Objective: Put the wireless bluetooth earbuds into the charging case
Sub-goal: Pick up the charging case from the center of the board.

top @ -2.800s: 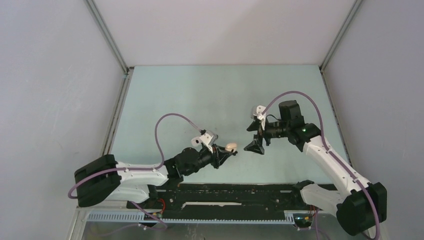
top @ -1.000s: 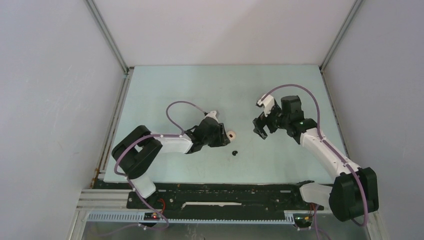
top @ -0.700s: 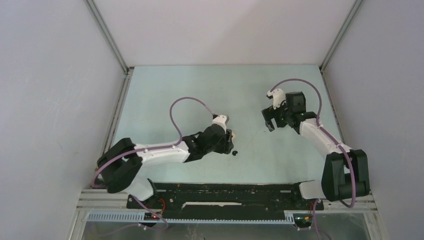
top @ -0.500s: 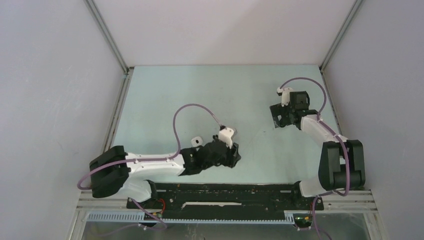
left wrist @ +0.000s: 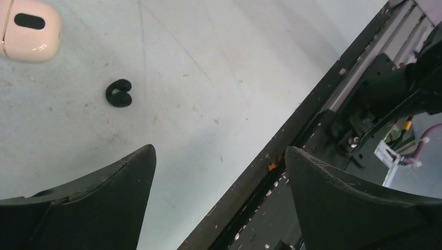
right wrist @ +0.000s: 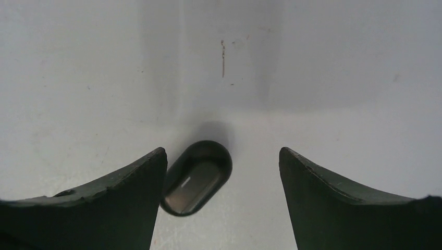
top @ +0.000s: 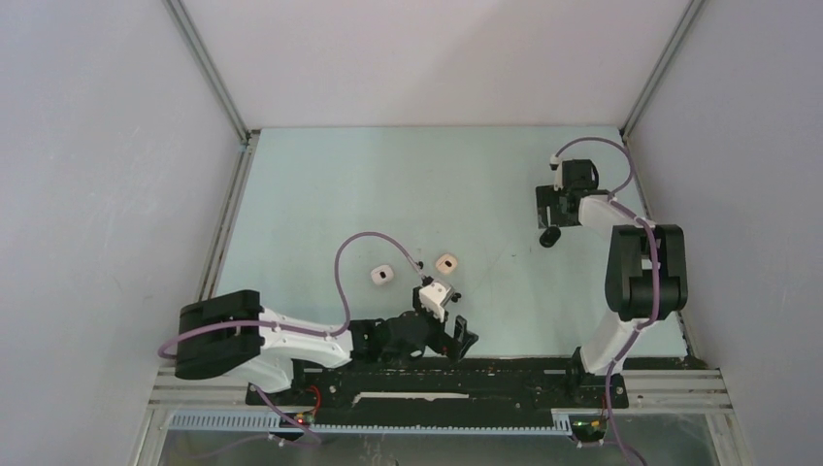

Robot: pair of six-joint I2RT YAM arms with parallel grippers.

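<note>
A small black earbud [left wrist: 119, 94] lies loose on the pale table, ahead and to the left of my left gripper [left wrist: 220, 150], which is open and empty over the table's near edge [top: 464, 340]. A beige rounded case [left wrist: 28, 28] with a black oval mark lies just beyond the earbud [top: 446, 263]. At the far right my right gripper [right wrist: 222, 152] is open, pointing down [top: 545, 221]. A black rounded case [right wrist: 197, 177] lies flat between its fingers, close against the left finger [right wrist: 104, 208] and apart from the right one [top: 550, 236].
A second, white rounded case [top: 381, 276] lies left of the beige one. The black base rail [left wrist: 323, 156] with cables runs along the table's near edge under my left gripper. Grey walls [top: 670, 87] enclose the table on three sides.
My left gripper opened, left the beige case on the table and drew back to the near edge. My right arm swung to the far right, and a black case now lies between its fingers.
</note>
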